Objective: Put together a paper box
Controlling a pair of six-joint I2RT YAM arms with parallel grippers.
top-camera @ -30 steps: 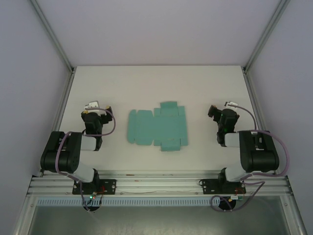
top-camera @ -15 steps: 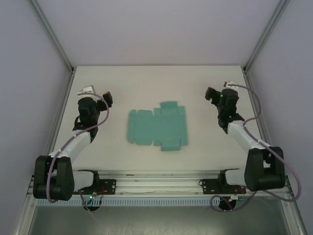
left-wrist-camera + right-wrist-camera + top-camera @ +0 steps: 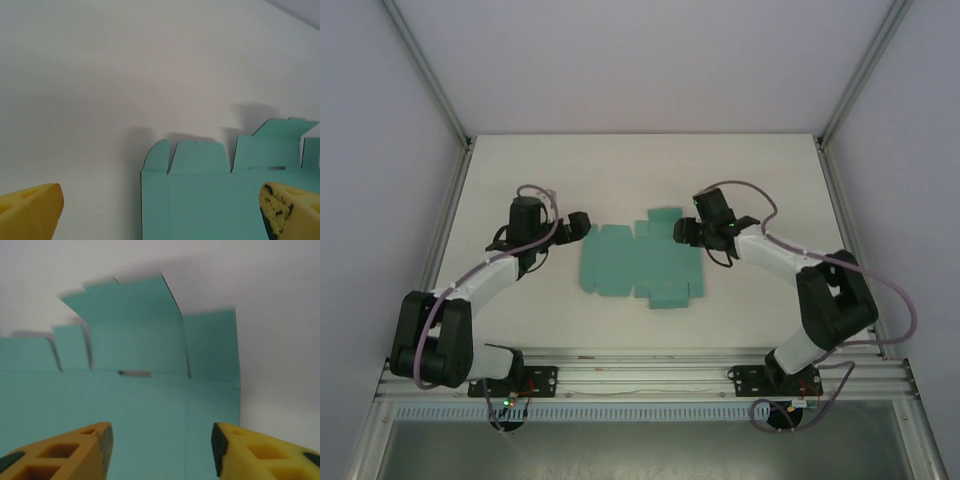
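Poised for a first fold at the flat paper box (image 3: 640, 262) lying mid-frame on the tabletop (image 3: 520, 170), left hand (image 3: 578, 225) and right hand (image 3: 684, 232) both spread; next, probably pinch and raise one side.

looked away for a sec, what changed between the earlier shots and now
Both arms swung inward from the sides. The left gripper is now at the left edge of the paper box, and the right gripper is over its right part. Both are open and hold nothing. The paper box lies flat where it was.
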